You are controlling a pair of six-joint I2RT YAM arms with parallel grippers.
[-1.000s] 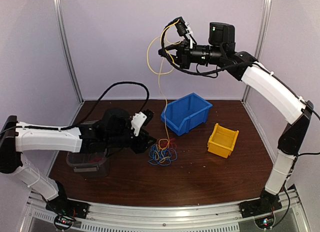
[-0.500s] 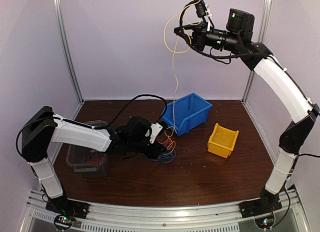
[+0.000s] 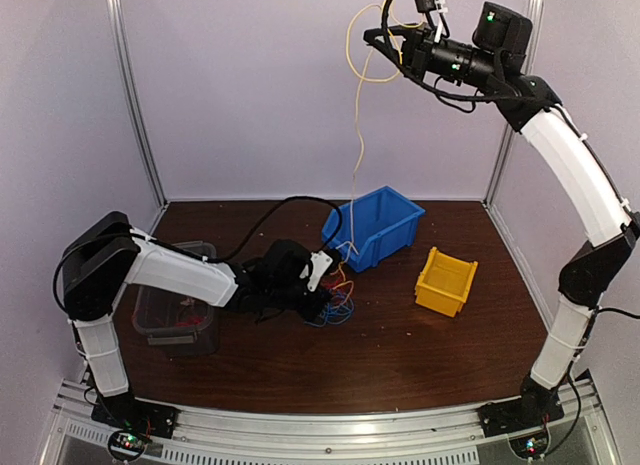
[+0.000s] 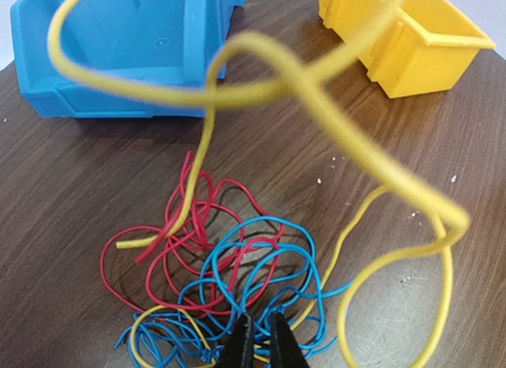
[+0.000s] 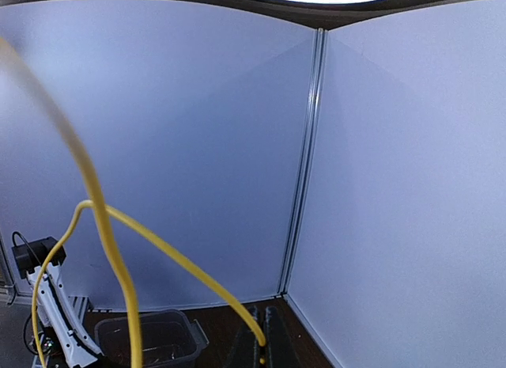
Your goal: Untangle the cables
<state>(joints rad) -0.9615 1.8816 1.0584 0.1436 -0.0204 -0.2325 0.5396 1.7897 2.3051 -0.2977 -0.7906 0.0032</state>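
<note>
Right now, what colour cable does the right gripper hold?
The cable is yellow; best in right wrist view.

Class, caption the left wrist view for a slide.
Left fingers pinch the red-blue-yellow cable tangle; one yellow cable loops in front of the blue bin and yellow bin.

Glossy cables (image 4: 253, 91), matt wood-grain table (image 4: 71, 178)

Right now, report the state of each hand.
Left hand: closed in the cable tangle; which strand it grips cannot be told.
Right hand: closed, holding the yellow cable up high.
</note>
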